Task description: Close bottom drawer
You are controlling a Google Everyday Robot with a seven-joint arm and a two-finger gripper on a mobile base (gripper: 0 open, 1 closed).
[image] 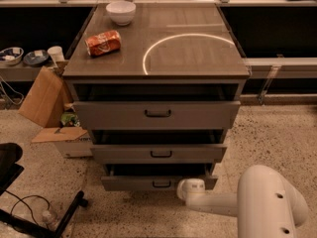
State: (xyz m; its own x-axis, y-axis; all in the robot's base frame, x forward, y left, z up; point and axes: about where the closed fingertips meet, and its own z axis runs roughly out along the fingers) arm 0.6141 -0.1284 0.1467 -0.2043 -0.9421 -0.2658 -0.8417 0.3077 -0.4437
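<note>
arm: white, lower right, reaching left
hand: at right end of the bottom drawer front; apart or together, cannot tell
bottom drawer: lowest of three, pulled out a little
counter: red can on the left, white bowl behind it

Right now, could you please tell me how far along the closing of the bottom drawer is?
Done: the gripper is low, at the right end of the front of the bottom drawer; contact is unclear. In hand: apparently lining up a push. Left: the drawer juts out of the cabinet, a dark gap showing above its front, so the whole push remains.
</note>
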